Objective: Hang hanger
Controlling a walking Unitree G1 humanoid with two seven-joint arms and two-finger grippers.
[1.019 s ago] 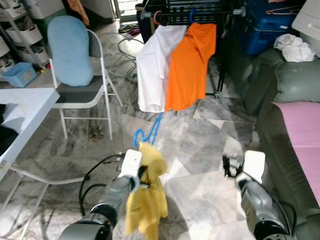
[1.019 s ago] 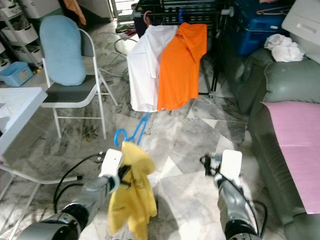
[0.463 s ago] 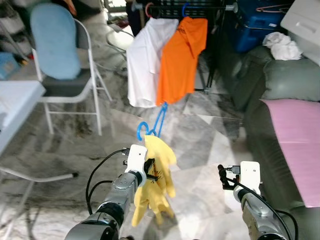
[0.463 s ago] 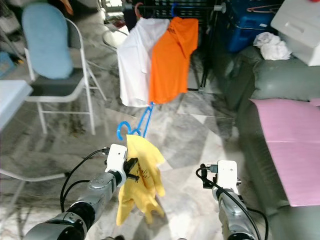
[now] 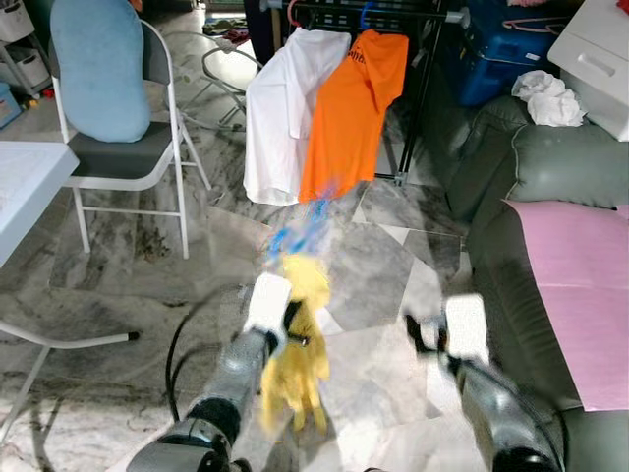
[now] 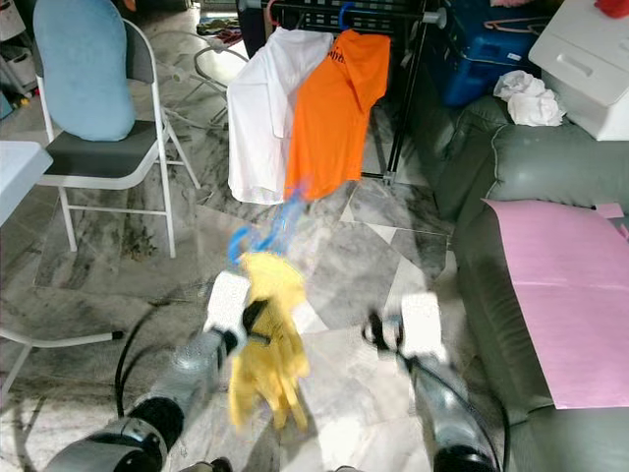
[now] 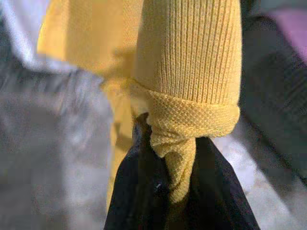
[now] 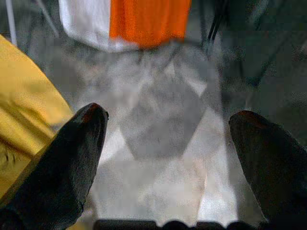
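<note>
A yellow shirt (image 5: pixel 300 339) hangs on a blue hanger (image 5: pixel 300 228), held up over the marble floor. My left gripper (image 5: pixel 291 324) is shut on the shirt's cloth only; the left wrist view shows the yellow knit (image 7: pixel 187 72) pinched between the black fingers (image 7: pixel 139 191). Ahead stands a dark drying rack (image 5: pixel 393 12) with a white shirt (image 5: pixel 280 108) and an orange shirt (image 5: pixel 349 108) hanging from it. My right gripper (image 8: pixel 172 139) is open and empty, low at the right, its fingers (image 8: pixel 72 158) spread wide.
A white folding chair (image 5: pixel 123 162) with a blue cushion (image 5: pixel 98 64) stands at the left, beside a white table edge (image 5: pixel 20 192). A grey-green sofa (image 5: pixel 550 177) with a pink cloth (image 5: pixel 590 285) runs along the right. Blue bins (image 5: pixel 496 49) stand behind the rack.
The camera has moved closer to the rack and the picture is blurred by motion. The left gripper still holds the yellow shirt on its hanger; the right gripper stays open.
</note>
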